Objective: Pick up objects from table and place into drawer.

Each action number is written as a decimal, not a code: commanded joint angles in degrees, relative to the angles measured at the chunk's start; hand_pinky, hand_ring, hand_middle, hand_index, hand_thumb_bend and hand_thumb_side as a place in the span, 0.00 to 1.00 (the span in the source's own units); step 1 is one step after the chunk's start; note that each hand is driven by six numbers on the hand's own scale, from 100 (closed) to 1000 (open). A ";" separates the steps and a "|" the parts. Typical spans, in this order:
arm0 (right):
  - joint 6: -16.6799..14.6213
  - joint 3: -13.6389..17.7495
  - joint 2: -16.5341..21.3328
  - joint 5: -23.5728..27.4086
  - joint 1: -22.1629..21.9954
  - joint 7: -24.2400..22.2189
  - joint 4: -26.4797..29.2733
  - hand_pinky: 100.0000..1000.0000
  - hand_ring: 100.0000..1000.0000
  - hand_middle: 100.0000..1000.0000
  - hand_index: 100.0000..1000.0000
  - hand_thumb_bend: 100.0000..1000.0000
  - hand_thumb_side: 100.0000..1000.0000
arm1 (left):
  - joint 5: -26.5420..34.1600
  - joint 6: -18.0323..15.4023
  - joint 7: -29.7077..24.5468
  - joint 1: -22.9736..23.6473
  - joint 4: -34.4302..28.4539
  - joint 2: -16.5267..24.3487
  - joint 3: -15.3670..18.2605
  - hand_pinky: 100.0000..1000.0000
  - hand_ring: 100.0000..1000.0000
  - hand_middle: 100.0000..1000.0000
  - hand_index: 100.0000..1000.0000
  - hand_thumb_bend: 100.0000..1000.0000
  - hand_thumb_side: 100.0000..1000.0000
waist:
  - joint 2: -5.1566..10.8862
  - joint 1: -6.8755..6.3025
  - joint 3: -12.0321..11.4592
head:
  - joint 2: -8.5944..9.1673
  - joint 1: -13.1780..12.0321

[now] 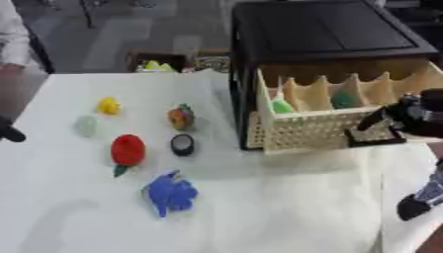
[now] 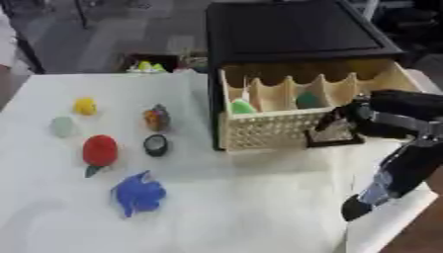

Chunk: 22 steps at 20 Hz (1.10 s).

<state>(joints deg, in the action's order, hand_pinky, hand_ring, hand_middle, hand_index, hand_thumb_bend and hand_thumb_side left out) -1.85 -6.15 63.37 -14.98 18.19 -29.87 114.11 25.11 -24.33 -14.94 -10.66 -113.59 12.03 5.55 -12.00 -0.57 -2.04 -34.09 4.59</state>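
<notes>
A white table (image 1: 286, 207) carries a black cabinet (image 1: 320, 29) at its far right. On its left half lie a yellow thing (image 1: 108, 105), a pale green thing (image 1: 86, 125), a multicoloured thing (image 1: 181, 117), a red fruit (image 1: 128, 150), a dark round thing (image 1: 182, 145) and a blue toy (image 1: 170, 193).

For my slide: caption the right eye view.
Right hand at the open drawer; toys, including a red one, wait on the table.

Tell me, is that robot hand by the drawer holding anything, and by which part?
It cannot be told. The right hand is at the front of the open drawer, by the dark handle, but whether its fingers close on anything does not show.
</notes>
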 commanded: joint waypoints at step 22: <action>7.66 7.87 -1.39 4.91 4.16 26.60 0.48 0.00 0.00 0.00 0.63 0.27 1.00 | 0.04 -0.38 0.42 -0.34 -1.00 1.59 0.71 0.48 0.58 0.61 0.82 0.00 0.87 | 1.16 -0.22 0.20 | -0.13 -0.74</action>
<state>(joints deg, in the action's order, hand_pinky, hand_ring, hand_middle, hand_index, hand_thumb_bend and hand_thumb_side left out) 4.73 0.65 60.77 -11.07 21.55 -5.18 114.11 25.11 -24.54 -14.66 -10.63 -113.59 12.07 5.84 -11.69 -0.91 -1.82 -34.20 4.04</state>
